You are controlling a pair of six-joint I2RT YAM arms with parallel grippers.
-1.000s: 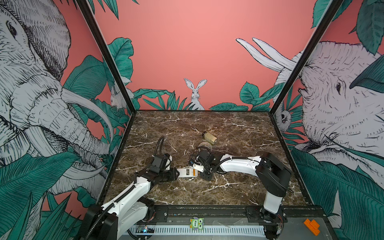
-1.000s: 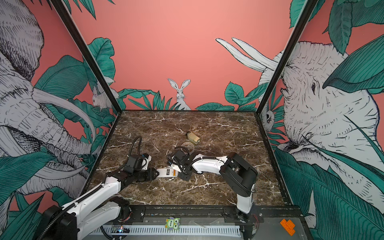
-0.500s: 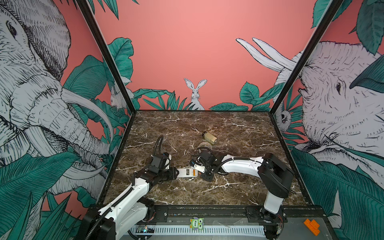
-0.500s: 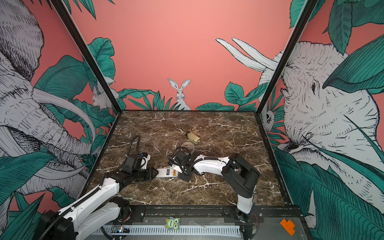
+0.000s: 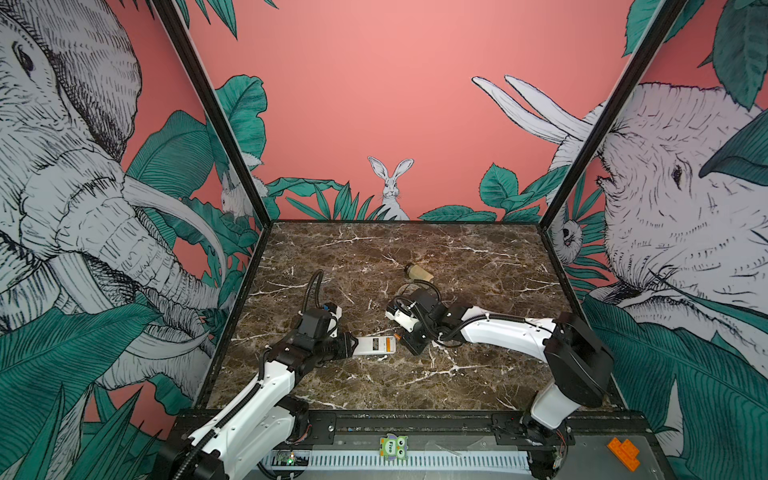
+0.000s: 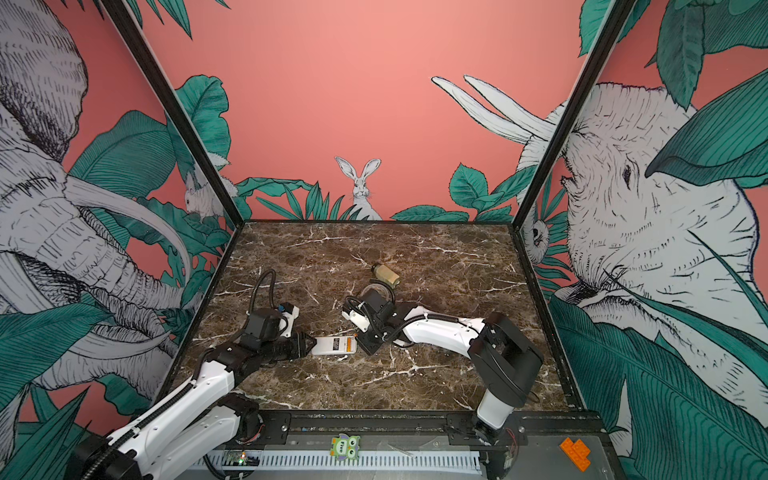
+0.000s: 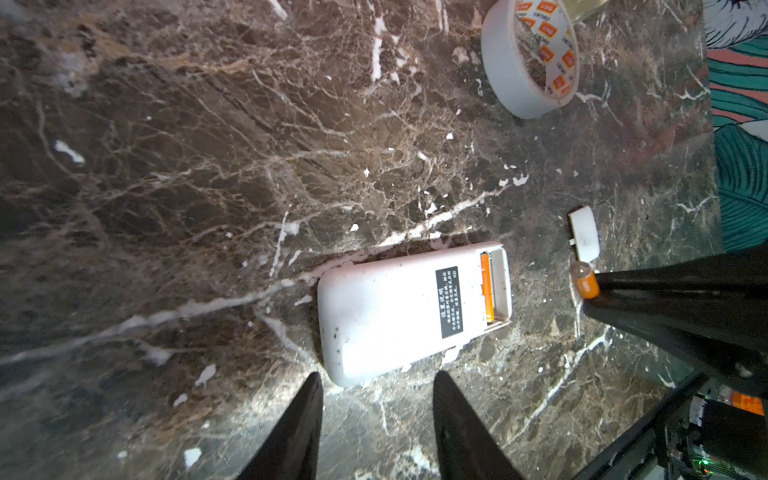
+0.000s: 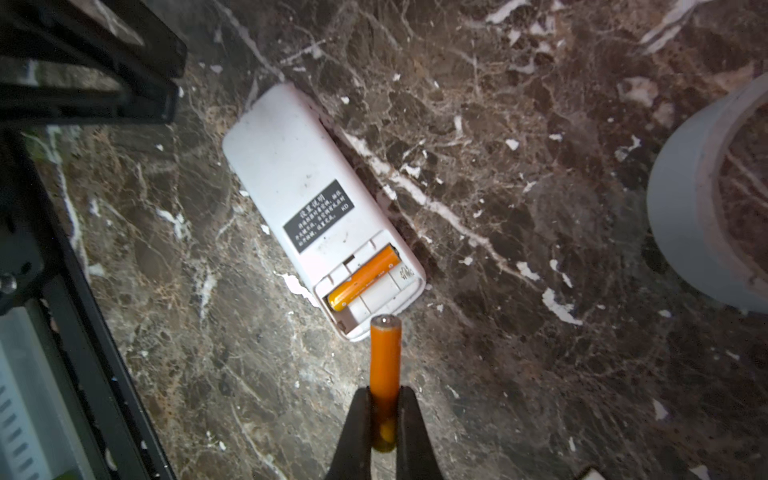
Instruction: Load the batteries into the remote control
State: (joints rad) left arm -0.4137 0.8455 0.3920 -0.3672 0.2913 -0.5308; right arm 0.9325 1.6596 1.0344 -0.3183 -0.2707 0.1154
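Note:
The remote control [image 5: 374, 345] [image 6: 334, 345] lies back up on the marble, its battery bay uncovered at the right-hand end. One orange battery [image 8: 365, 277] [image 7: 486, 289] sits in the bay's slot nearer the label; the slot beside it is empty. My right gripper [image 8: 384, 390] [image 5: 409, 338] is shut on the second battery [image 8: 385, 361] [image 7: 585, 284]. That battery points at the bay end from just off the remote. My left gripper [image 7: 376, 376] [image 5: 351, 345] is open at the remote's [image 7: 411, 309] other end, which lies just beyond its fingertips.
A small white battery cover [image 7: 584, 235] lies loose on the table past the bay end. A white tape roll [image 7: 528, 62] [image 8: 706, 199] stands farther back. A beige bottle [image 5: 417, 272] [image 6: 384, 273] lies on its side behind it.
The right arm's elbow has swung slightly to the right while its gripper stays at the remote's bay end with the battery. The left gripper and the remote have barely moved.

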